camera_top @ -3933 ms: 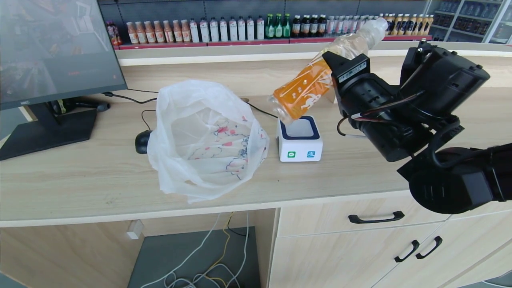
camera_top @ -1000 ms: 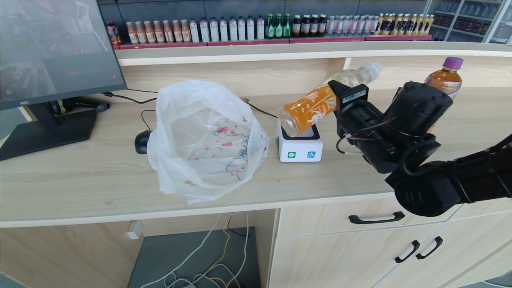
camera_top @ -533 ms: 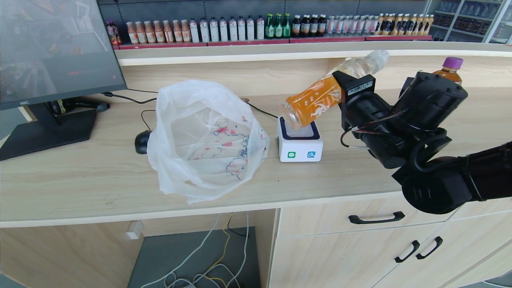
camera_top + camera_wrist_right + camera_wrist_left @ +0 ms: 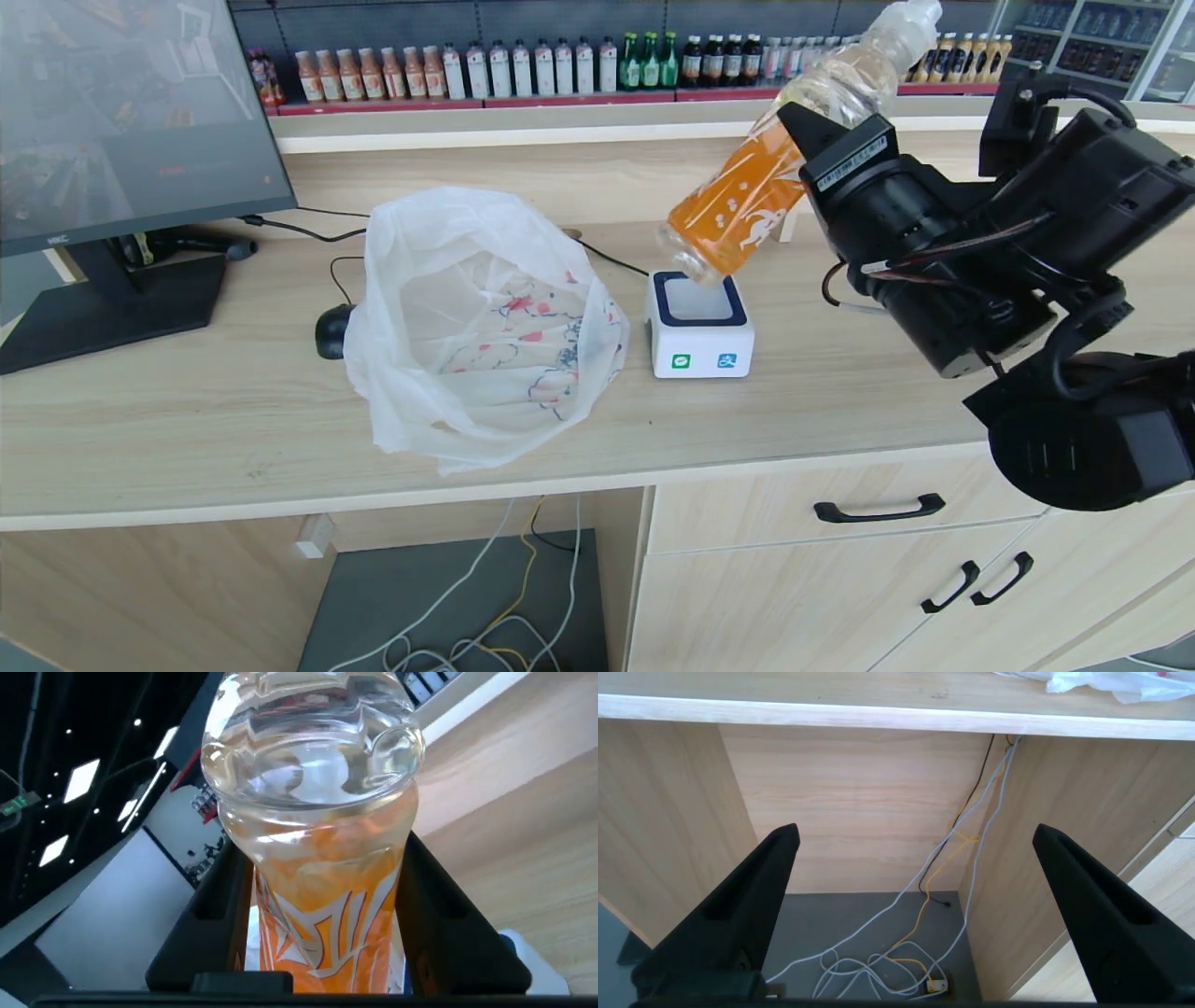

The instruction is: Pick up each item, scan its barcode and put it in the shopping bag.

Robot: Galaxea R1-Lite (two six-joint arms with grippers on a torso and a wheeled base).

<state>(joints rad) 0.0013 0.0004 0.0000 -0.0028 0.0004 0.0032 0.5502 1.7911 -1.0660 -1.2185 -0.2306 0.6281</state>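
My right gripper [image 4: 801, 140] is shut on a clear bottle with an orange label [image 4: 747, 191], around its middle. The bottle tilts steeply, cap end up and to the right. Its base hangs just above the white scanner box [image 4: 699, 327] on the wooden counter [image 4: 840, 392]. The right wrist view looks along the bottle [image 4: 322, 849], with the right gripper [image 4: 327, 919] clamped on both sides of it. Left of the scanner stands the white plastic shopping bag [image 4: 481, 322], its mouth open. My left gripper [image 4: 915, 915] hangs open below the counter edge, holding nothing.
A monitor [image 4: 121, 103] on a black stand is at the counter's left, with a black mouse [image 4: 330, 332] beside the bag. A raised back ledge runs behind the scanner, and shelves of bottles [image 4: 607, 65] lie beyond. Cables [image 4: 957, 868] hang under the counter.
The right arm lowered the bottle close over the scanner, then lifted it up and tilted it steeper. The bag and scanner have not moved.
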